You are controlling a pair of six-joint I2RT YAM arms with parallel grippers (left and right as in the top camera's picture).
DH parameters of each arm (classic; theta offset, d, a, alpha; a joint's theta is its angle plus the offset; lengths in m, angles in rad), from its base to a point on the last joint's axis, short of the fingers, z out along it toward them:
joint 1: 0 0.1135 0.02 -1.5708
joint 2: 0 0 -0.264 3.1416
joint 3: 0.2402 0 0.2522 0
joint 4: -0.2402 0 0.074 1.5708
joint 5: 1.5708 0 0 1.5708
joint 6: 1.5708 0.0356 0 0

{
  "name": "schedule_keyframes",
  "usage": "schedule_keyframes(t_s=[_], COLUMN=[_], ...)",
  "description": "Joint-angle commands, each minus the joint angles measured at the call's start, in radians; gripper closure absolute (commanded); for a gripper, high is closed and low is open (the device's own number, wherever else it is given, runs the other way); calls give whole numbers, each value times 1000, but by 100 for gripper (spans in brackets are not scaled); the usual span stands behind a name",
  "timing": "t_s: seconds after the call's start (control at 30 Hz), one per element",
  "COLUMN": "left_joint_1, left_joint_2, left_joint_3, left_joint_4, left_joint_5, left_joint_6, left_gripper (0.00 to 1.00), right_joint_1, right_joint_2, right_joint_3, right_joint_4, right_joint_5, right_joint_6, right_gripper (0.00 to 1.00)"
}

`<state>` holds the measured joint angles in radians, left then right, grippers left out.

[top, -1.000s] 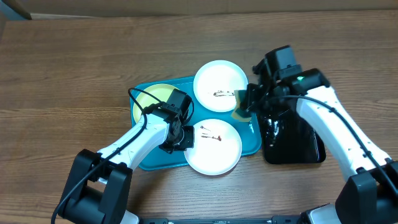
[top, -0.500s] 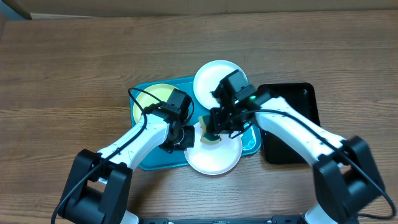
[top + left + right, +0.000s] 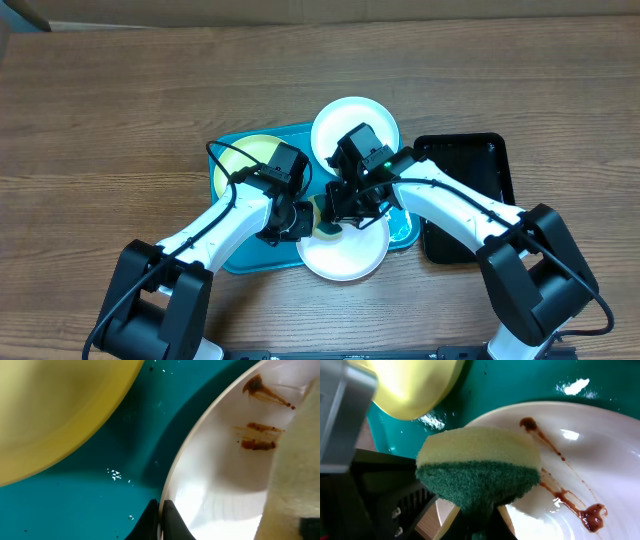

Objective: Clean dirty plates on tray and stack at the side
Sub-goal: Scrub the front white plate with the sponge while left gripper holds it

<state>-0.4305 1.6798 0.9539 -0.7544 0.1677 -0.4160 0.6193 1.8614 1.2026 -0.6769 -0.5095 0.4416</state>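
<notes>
The turquoise tray (image 3: 404,232) carries three plates. A pale yellow-green plate (image 3: 240,158) lies at its left, one white plate (image 3: 346,116) at the back. The front white plate (image 3: 350,256) has brown smears (image 3: 259,435) near its left side. My left gripper (image 3: 161,521) is shut on that plate's left rim. My right gripper (image 3: 480,527) is shut on a yellow-and-green sponge (image 3: 477,472), green side up, just above the front plate (image 3: 600,460) beside the smears (image 3: 570,500). Overhead, the sponge (image 3: 328,228) sits between both grippers.
A narrow black tray (image 3: 470,200) lies right of the turquoise one. Bare wooden table surrounds both. The left arm's wrist (image 3: 342,415) is close beside the sponge. Water drops glint on the turquoise tray (image 3: 116,475).
My right arm has carried the sponge left from beside the black tray to over the front white plate. The left gripper has stayed on the plate's rim.
</notes>
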Motion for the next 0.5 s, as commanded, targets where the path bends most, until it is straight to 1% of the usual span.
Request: schedule_keyframes(t_s=[0.0, 0.3, 0.47], left_joint_1=[-5, -5, -5], left_joint_2=[5, 5, 5], left_joint_3=[17, 17, 17], left_joint_4=[1, 1, 2], left_joint_5=[-18, -18, -18], left_joint_6=[19, 19, 19], left_gripper=[96, 96, 96], right_joint_1=[11, 23, 23], right_joint_2=[18, 82, 105], right_joint_3=[-6, -6, -6], right_joint_4=[9, 30, 76], right_joint_5=[-16, -50, -50], right_joint_6=[5, 4, 4], right_gripper=[96, 96, 96])
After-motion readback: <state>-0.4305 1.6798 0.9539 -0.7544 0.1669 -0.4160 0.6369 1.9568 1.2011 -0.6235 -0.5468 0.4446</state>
